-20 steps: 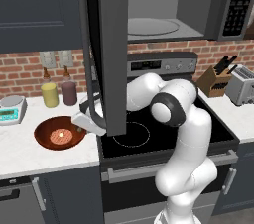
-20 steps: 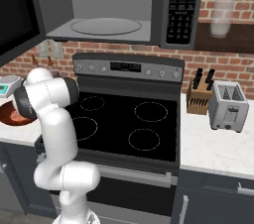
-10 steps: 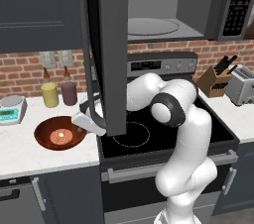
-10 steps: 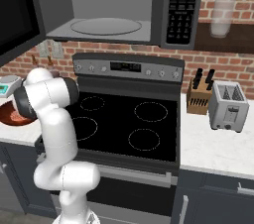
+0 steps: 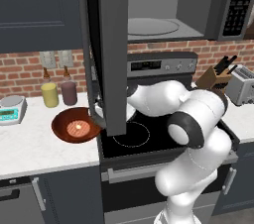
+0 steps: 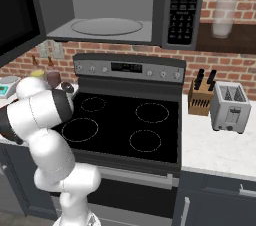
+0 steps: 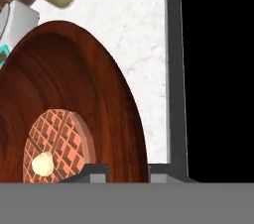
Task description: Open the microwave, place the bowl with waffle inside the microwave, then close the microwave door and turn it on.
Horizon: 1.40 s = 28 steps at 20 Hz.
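The reddish-brown bowl [image 5: 67,121] is held above the white counter left of the stove, with the small gridded waffle [image 5: 78,128] inside it. My gripper [image 5: 96,119] reaches under the open microwave door [image 5: 106,49] to the bowl's right rim. In the hand view the bowl [image 7: 74,94] and waffle [image 7: 59,143] are close up. The gripper [image 7: 128,171] straddles the rim, one fingertip [image 7: 94,171] inside the bowl and the other outside, shut on it. The microwave [image 6: 110,5] stands open, its turntable bare and its keypad [image 6: 180,5] at the right.
A yellow bottle [image 5: 49,94], a maroon bottle [image 5: 69,92] and a kitchen scale [image 5: 11,109] stand behind the bowl. The black stovetop [image 6: 125,120] lies under the microwave. A knife block [image 6: 200,97] and toaster [image 6: 230,106] sit on the right counter.
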{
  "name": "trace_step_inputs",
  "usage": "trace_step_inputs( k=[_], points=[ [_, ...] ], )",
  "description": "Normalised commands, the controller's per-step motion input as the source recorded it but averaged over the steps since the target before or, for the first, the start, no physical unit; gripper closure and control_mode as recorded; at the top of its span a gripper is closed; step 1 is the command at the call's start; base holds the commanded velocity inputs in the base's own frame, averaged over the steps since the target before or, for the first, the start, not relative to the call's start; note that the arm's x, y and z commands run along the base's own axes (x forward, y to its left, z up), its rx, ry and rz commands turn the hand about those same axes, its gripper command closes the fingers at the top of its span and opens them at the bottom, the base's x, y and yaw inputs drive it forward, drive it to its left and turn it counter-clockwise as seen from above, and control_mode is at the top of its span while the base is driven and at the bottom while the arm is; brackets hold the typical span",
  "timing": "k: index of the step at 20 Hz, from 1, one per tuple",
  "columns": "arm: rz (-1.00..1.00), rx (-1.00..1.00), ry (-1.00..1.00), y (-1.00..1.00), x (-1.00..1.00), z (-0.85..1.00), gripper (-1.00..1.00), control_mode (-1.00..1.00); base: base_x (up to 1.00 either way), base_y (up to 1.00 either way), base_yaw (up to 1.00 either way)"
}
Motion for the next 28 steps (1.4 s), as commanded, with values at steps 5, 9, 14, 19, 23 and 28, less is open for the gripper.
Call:
trace_step_inputs(
  k=[5, 9, 14, 19, 23, 28],
  points=[
    [-0.11, 0.00, 0.00, -1.00, -0.23, 0.96, 1.00, -1.00, 0.00, 0.00, 0.00],
    [-0.11, 0.00, 0.00, -1.00, -0.31, 1.00, 1.00, -1.00, 0.00, 0.00, 0.00],
    [-0.11, 0.00, 0.00, -1.00, -0.36, 1.00, 1.00, -1.00, 0.00, 0.00, 0.00],
    [-0.09, 0.00, 0.00, -1.00, -0.61, 1.00, 1.00, -1.00, 0.00, 0.00, 0.00],
    [-0.09, 0.00, 0.00, -0.94, -0.79, 1.00, 1.00, -1.00, 0.00, 0.00, 0.00],
    [-0.09, 0.00, -0.02, -0.82, -0.44, 1.00, 1.00, -1.00, 0.00, 0.00, 0.00]
  ],
)
